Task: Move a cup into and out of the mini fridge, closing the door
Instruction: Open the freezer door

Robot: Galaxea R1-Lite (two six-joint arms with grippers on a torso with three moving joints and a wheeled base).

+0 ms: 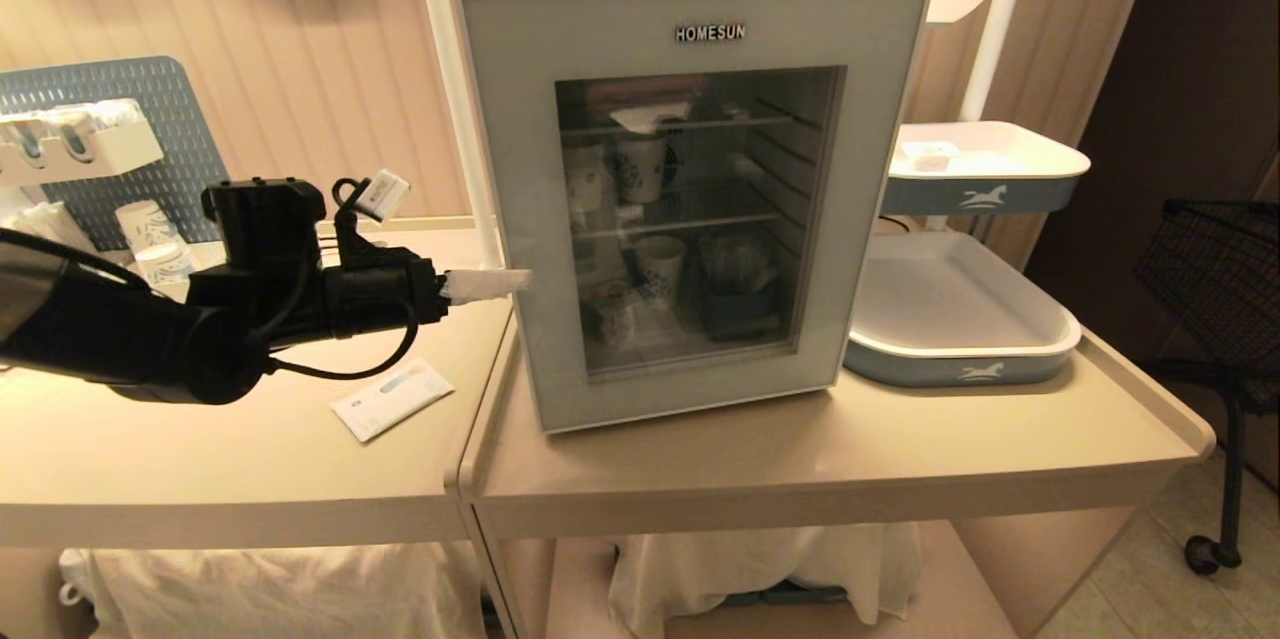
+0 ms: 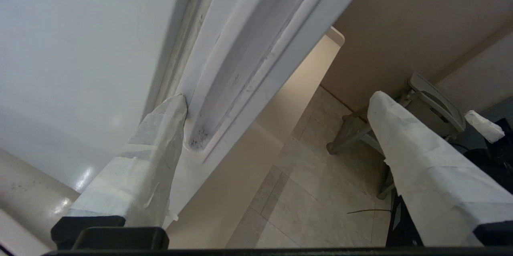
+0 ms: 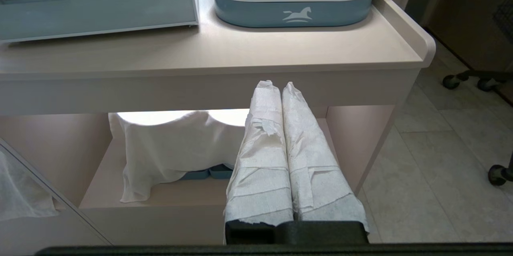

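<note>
Taped left claw [image 2: 276,128] wide, fingertip [image 2: 168,115] touching door [image 1: 690,29] edge.

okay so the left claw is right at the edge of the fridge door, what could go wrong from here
1. In the left wrist view only one fingertip sits at the seam beside the door; the other hangs clear, so the left claw may slip off.
2. A hard pull could shift the mini fridge on the counter.
3. The swinging door could hit the packet or the arm.
</note>
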